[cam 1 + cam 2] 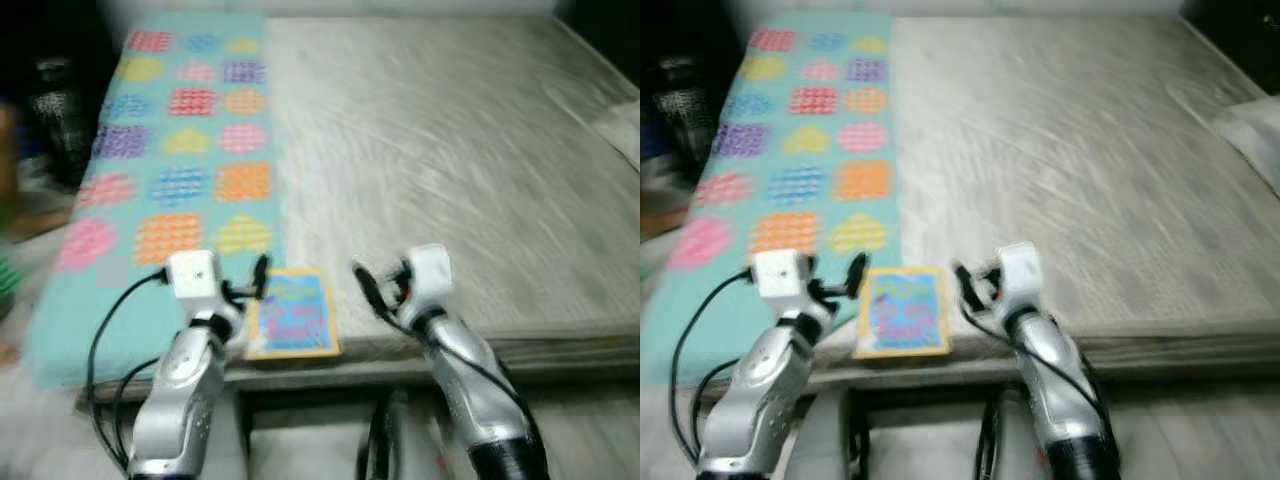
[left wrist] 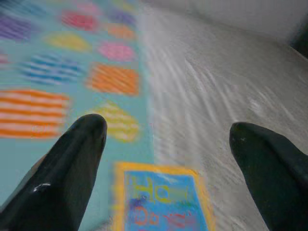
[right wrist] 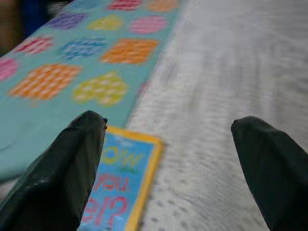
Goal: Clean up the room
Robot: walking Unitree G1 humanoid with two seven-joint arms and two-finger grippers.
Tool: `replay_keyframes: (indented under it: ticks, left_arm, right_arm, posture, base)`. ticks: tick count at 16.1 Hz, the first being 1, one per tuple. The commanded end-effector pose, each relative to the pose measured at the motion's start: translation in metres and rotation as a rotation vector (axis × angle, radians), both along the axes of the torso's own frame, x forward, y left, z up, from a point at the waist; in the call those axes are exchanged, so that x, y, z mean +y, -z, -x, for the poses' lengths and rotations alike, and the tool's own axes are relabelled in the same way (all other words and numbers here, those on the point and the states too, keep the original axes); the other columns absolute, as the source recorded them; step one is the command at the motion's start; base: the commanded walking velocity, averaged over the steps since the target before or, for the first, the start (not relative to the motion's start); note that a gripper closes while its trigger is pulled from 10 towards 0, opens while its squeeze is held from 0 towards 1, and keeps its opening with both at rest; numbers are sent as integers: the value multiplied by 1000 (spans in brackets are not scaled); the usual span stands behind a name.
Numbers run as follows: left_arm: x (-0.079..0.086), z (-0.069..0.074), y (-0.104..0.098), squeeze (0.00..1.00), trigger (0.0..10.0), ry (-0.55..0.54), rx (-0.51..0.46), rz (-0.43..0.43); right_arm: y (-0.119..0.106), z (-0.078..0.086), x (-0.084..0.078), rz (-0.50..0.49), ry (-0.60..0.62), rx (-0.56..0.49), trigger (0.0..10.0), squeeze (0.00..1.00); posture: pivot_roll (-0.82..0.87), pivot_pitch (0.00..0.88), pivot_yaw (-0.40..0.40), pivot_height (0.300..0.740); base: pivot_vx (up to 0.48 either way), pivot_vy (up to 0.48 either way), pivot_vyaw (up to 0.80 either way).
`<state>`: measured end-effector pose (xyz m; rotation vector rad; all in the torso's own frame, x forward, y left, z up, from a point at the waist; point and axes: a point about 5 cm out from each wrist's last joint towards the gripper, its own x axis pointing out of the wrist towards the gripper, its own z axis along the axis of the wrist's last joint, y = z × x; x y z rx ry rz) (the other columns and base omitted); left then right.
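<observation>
**Picture book at the mattress edge, lying between the two grippers.**
The picture book (image 1: 292, 314) lies flat, its long axis running away from the robot, partly on the heart-patterned blanket (image 1: 180, 150). The left gripper (image 1: 255, 280) hovers just beside its near-left corner, fingers spread; the right gripper (image 1: 372, 283), also spread, stands slightly farther off.
</observation>
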<state>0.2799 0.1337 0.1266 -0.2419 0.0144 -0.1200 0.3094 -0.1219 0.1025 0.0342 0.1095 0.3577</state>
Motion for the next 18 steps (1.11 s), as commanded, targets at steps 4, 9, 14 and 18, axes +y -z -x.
replay_keyframes:
  ticks: [4,9,14,18]
  left_arm:
    - [4,4,12,0,10000,-9,50,-6]
    - [3,5,12,0,10000,-6,48,2]
    - [3,4,13,0,10000,-7,52,4]
    - [3,4,12,0,10000,-12,49,8]
  right_arm:
    - [1,2,6,0,-31,2,10000,0]
    - [1,2,7,0,-44,-1,10000,0]
    - [1,3,9,-4,-57,-4,10000,0]
    - [1,3,9,0,-53,0,10000,0]
  posture:
    - [8,216,-9,628]
    - [7,215,-12,623]
    - [5,222,-13,568]
    - [6,227,-15,558]
  base:
    - [0,0,0]
    - [0,0,0]
    - [0,0,0]
    - [0,0,0]
